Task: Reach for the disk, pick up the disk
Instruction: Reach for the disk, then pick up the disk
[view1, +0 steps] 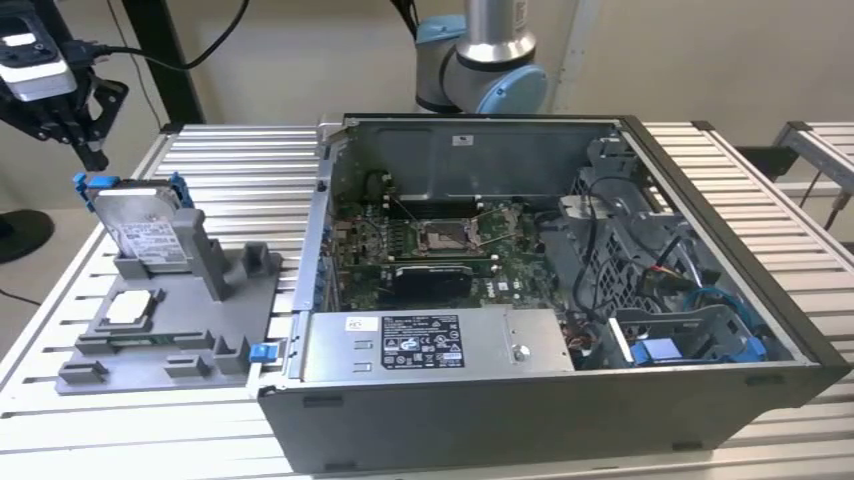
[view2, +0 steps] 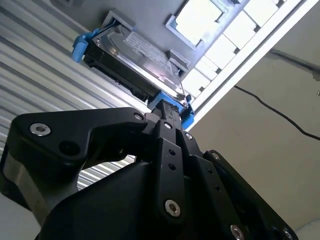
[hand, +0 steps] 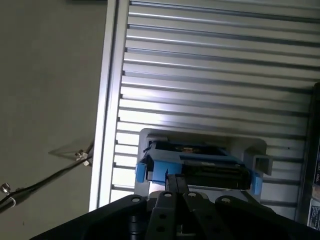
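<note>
The black pincer (view1: 94, 157), seemingly clenched on nothing, hovers just above the blue plastic bracket (view1: 88, 186) of the upright silver-grey rectangular metal disk (view1: 142, 228).

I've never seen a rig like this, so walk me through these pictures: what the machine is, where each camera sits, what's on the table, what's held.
This is one robot arm with a black gripper. The exterior view comes from a camera off the arm; both wrist views come from cameras riding near the gripper. On the slatted metal table sit an open computer case and a grey holder. The disk, in its blue bracket, stands upright in that holder; a small white chip lies flat on it. The gripper hangs just above the disk's top edge and appears to hold nothing.
</note>
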